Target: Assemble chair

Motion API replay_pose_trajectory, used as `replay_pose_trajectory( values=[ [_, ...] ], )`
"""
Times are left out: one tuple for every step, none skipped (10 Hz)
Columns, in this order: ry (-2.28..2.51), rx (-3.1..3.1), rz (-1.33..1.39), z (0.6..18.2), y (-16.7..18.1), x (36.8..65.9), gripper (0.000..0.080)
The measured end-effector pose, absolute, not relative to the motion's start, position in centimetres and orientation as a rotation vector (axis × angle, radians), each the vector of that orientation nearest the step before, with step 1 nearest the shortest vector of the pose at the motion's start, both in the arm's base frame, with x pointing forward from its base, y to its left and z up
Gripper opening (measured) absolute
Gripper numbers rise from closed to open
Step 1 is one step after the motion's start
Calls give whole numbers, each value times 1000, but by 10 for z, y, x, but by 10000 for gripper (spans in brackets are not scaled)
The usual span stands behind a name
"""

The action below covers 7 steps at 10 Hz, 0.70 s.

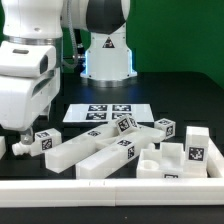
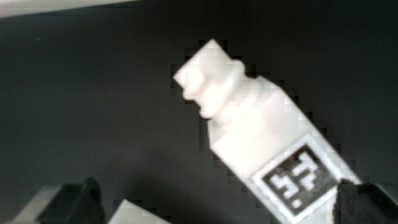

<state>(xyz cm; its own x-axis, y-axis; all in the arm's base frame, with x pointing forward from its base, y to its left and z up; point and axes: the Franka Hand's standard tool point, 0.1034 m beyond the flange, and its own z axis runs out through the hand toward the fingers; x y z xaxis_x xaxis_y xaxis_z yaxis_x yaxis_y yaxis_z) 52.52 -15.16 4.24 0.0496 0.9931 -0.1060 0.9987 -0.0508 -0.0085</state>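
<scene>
Only one leg looks joined so far: the other chair parts (image 1: 110, 155) lie loose beside the marker board (image 1: 100, 112), and the gripper (image 2: 217, 207), spread wide and empty, hovers over one tagged piece (image 2: 246, 110)

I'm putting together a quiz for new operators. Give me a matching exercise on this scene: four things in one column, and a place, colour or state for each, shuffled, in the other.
Things:
1. gripper
2. marker board
3. robot base
4. table

Descriptions:
a. black
b. open, fingers wide apart
c. standing at the back
d. white, lying flat, carrying tags

Pairs: 1-b, 2-d, 3-c, 4-a
</scene>
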Motion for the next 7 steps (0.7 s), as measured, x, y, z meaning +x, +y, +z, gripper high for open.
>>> replay_pose_trajectory(
  values=[
    [2222, 2133, -158, 39, -152, 517, 649],
    [2292, 2071, -177, 35, -154, 511, 649],
    [2348, 2014, -193, 32, -154, 509, 649],
    [2360, 2010, -206, 27, -153, 506, 649],
    [2350, 2030, -214, 23, -153, 504, 649],
    [2351, 2035, -219, 20, -154, 502, 649],
    [2349, 2036, -219, 21, -154, 502, 649]
  ],
)
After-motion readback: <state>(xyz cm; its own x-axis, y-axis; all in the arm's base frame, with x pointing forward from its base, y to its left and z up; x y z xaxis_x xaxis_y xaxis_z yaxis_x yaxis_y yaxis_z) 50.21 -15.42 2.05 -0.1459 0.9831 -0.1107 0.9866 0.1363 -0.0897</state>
